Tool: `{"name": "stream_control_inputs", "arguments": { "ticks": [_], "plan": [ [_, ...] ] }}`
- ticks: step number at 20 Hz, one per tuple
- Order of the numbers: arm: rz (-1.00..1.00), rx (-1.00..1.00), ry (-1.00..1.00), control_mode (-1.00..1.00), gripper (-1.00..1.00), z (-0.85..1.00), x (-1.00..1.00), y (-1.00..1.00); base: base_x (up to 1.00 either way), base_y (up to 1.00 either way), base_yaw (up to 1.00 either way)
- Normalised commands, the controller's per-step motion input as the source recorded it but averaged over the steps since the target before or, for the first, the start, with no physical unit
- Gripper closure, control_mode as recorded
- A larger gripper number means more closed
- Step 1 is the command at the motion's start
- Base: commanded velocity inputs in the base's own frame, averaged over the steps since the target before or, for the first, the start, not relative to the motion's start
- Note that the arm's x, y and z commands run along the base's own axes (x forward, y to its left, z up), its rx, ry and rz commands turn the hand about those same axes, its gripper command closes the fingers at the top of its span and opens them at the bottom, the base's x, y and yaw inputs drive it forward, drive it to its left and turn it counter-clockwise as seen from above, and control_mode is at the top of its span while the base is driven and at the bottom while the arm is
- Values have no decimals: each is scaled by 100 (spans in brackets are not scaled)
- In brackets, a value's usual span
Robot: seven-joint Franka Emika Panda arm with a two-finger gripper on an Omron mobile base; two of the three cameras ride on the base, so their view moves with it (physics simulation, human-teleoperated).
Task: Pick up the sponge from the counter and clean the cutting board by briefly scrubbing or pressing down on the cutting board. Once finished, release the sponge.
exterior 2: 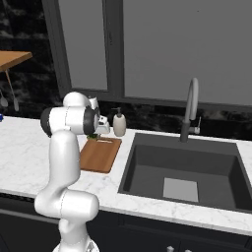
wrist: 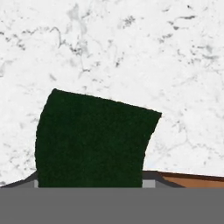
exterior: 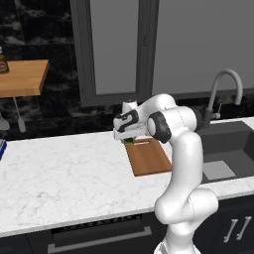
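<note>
Sponge [wrist: 94, 140] sits in the gripper [exterior: 130, 140], its dark green scrub face large at the bottom of the hand view and bowed a little along its top edge; the gripper is closed on it and holds it close over the far end of the cutting board [exterior: 149, 158], though the pictures do not let me tell whether it touches the wood. Under it lies the white marble bench [wrist: 131, 57], and a thin strip of the reddish-brown board shows at the lower right of the hand view. From the base views the board lies flat on the bench, just left of the dark sink [exterior 2: 187, 172] (its slot handle is at the far end). Farther back, a soap bottle [exterior 2: 119, 124] stands near the wall beside the board, a curved tap [exterior 2: 190, 110] rises behind the sink, and a wooden wall shelf [exterior: 22, 77] hangs at the far left.
</note>
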Motion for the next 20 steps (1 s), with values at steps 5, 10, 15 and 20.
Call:
{"name": "stream_control_inputs", "arguments": {
  "ticks": [5, 10, 15, 20],
  "plan": [
    [0, 0, 0, -100, 100, -1, -2, -21, 0, 0, 0],
    [1, 0, 0, -100, 100, -1, 0, -47, 0, 0, 0],
    [2, 4, 0, -100, 100, -1, -5, -22, 0, 0, 0],
    [0, 5, 0, -100, 100, 0, 0, 0, 0, 0, 0]
  ]
}}
